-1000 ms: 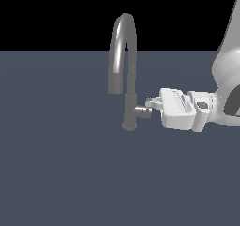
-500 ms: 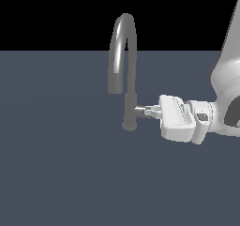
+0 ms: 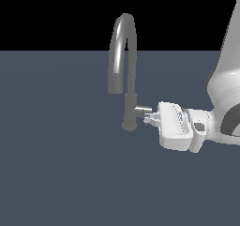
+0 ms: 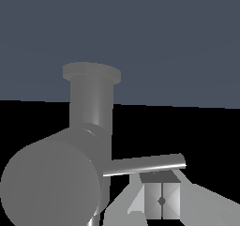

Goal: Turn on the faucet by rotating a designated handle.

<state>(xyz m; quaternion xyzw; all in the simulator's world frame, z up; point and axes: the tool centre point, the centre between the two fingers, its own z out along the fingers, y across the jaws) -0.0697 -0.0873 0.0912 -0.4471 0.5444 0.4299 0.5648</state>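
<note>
I am pressing my closed white claw (image 3: 149, 120) against the thin lever of the short grey metal handle (image 3: 143, 110) beside the tall grey gooseneck faucet's (image 3: 126, 70) column; turning looks underway, unfinished.

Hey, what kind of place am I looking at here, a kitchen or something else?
Probably not a real kitchen: it looks like a bare simulated test scene. A lone gooseneck faucet stands on a flat slate-grey floor with no sink, a black void lies behind, and a white robot gripper sits at the faucet's handle.
</note>
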